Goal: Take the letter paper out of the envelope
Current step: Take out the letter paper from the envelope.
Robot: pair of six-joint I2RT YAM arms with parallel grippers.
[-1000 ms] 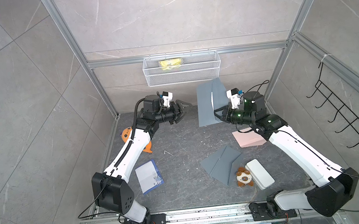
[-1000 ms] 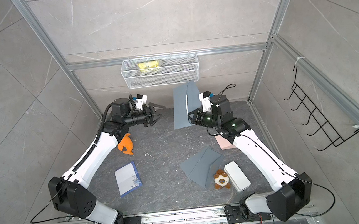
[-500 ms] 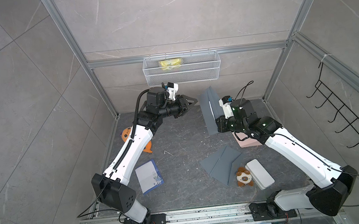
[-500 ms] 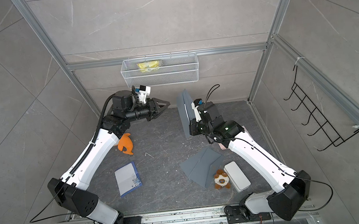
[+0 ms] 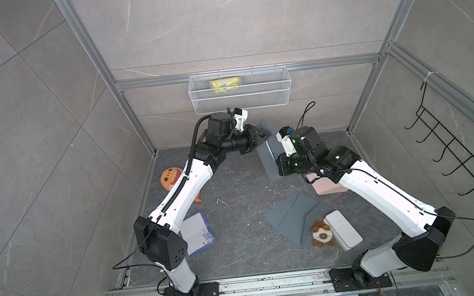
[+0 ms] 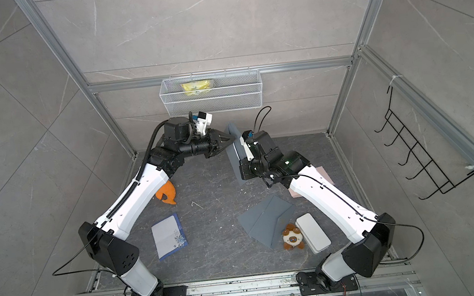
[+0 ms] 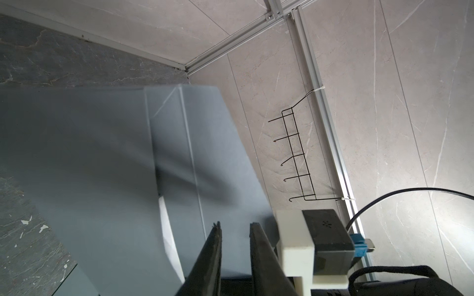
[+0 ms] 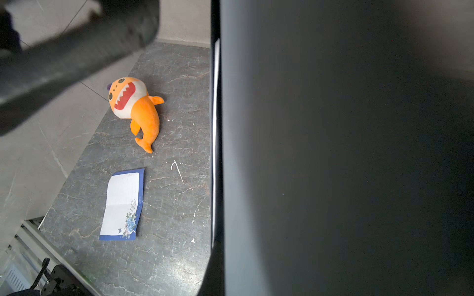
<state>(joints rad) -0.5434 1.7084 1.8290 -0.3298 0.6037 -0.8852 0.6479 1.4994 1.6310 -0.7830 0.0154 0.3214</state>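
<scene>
A grey envelope [image 5: 267, 159] stands on edge above the back of the table, and my right gripper [image 5: 279, 166] is shut on its lower part. In the right wrist view the envelope [image 8: 333, 153] fills most of the frame. My left gripper [image 5: 263, 138] reaches in from the left to the envelope's upper end. In the left wrist view my left gripper [image 7: 236, 228] has a narrow gap between its fingers and the envelope [image 7: 102, 153] lies just beyond the tips. A white sliver of letter paper [image 7: 165, 225] shows inside the envelope's mouth.
A blue-bordered letter sheet [image 5: 198, 234] lies front left, and a second grey envelope [image 5: 294, 217] lies open at front centre. An orange shark plush [image 5: 170, 178], a pink block [image 5: 326, 185], a white box [image 5: 343, 229] and a brown plush [image 5: 323, 234] lie around. A wire basket [image 5: 239, 94] hangs on the back wall.
My left gripper moved right up to the envelope's top and its jaws narrowed. My right arm swung the envelope left and turned it more edge-on.
</scene>
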